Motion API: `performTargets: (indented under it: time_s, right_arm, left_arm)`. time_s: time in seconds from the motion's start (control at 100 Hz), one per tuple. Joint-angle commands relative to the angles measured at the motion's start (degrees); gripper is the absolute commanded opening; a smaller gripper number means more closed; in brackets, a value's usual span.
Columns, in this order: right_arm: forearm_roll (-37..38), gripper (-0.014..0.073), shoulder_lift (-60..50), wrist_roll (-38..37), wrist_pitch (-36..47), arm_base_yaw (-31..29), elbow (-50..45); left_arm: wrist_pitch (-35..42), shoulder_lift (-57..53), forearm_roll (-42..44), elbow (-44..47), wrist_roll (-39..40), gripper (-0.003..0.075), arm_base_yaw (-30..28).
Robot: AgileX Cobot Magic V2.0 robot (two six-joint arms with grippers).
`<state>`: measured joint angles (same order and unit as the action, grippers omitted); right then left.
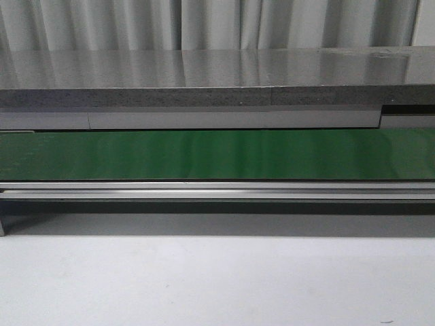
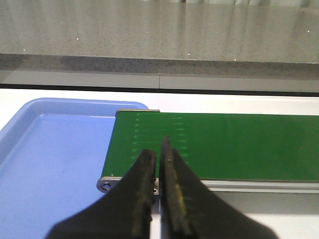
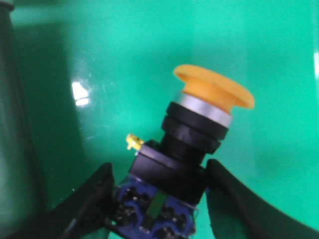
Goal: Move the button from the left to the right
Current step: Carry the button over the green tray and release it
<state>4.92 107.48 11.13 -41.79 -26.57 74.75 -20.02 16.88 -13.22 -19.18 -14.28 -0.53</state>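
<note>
Rightly, button (image 3: 192, 144) between right pincer (image 3: 159, 189) fingers

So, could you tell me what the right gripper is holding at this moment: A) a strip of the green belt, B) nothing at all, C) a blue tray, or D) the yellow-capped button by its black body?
D: in the right wrist view the right gripper has its fingers on either side of the black body of the button.

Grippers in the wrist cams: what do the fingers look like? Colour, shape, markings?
Left gripper: two black fingers tapering to narrow tips, inner faces ridged, with a faint yellowish smear on one. Right gripper: two black, smooth, curved fingers, wider at the base. No cables, labels or arm links visible in any view.
</note>
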Motion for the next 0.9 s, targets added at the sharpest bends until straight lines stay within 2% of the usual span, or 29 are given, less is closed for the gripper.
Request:
performTargets:
  time_s: [0.0, 0.1, 0.27, 0.45, 0.62, 0.89]
  right_arm:
    - [-0.3, 0.0196, -2.0, 1.1, 0.7, -0.3, 1.9]
    - [-0.4, 0.0232, -1.6, 1.1, 0.6, -0.3, 1.9]
    - [-0.8, 0.0362, -1.6, 1.1, 0.6, -0.3, 1.9]
    - [-0.8, 0.0413, -1.6, 1.0, 0.3, -0.3, 1.9]
    - [-0.8, 0.0522, -1.6, 0.3, 0.4, -0.3, 1.9]
    - [-0.9, 0.0528, -4.2, 0.2, 2.8, -0.3, 1.9]
  left_arm:
    - [4.1, 0.4, -0.5, -1.4, 0.0, 0.0005, 0.3]
    - [4.1, 0.4, -0.5, -1.4, 0.0, 0.0005, 0.3]
    - [4.1, 0.4, -0.5, -1.4, 0.0, 0.0005, 0.3]
    - [4.1, 0.4, -0.5, -1.4, 0.0, 0.0005, 0.3]
    - [4.1, 0.4, -0.5, -1.4, 0.0, 0.0005, 0.3]
    - [4.1, 0.4, -0.5, -1.4, 0.0, 0.0005, 0.3]
